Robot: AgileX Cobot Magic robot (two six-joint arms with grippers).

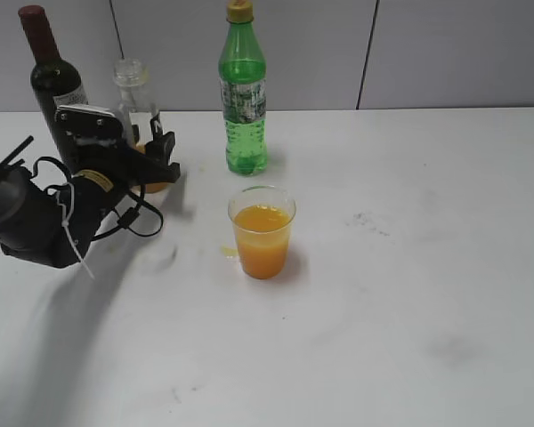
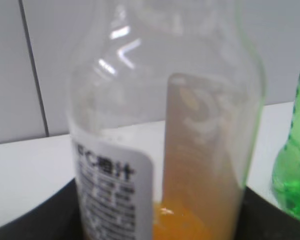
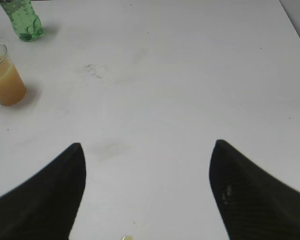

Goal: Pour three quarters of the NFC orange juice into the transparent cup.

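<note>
My left hand (image 1: 151,165) closed around the upright NFC orange juice (image 1: 139,107) at back left of the bench (image 1: 409,267), only a little juice left inside, transparent cup (image 1: 262,233) mid-bench about two-thirds full, my right hand (image 3: 147,195) spread wide, holding nothing

left arm (image 1: 36,222): black casing, looped black cables, white zip tie | right hand (image 3: 147,195): two matte-black pointed fingers

Cup (image 1: 262,231) before green bottle (image 1: 243,93), seemingly apart
</note>
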